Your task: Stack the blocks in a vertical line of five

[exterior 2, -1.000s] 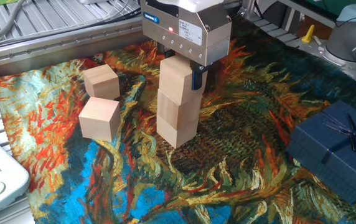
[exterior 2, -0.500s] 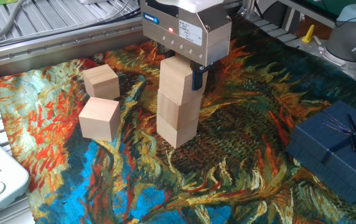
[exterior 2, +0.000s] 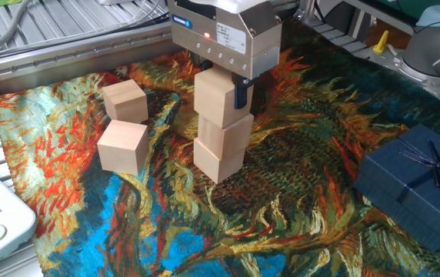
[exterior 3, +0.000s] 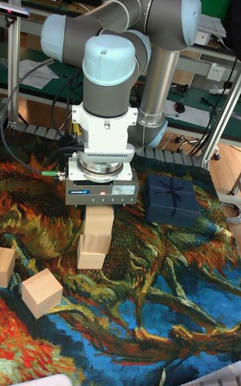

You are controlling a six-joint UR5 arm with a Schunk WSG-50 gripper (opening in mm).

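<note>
Fixed view: end effector (exterior 2: pixel 221 86) label unreadable

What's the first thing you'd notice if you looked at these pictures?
The robot's grey end effector grips the top pale wooden cube of a three-cube tower at the middle of the swirly, bright painted cloth. Two loose pale wooden cubes sit to the tower's left in the fixed view, and a dark blue ribboned gift box on the right.

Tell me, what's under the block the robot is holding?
Two more wooden blocks sit stacked under the held block: a middle block and a bottom block on the painted cloth. The gripper hides part of the held block's top.
</note>
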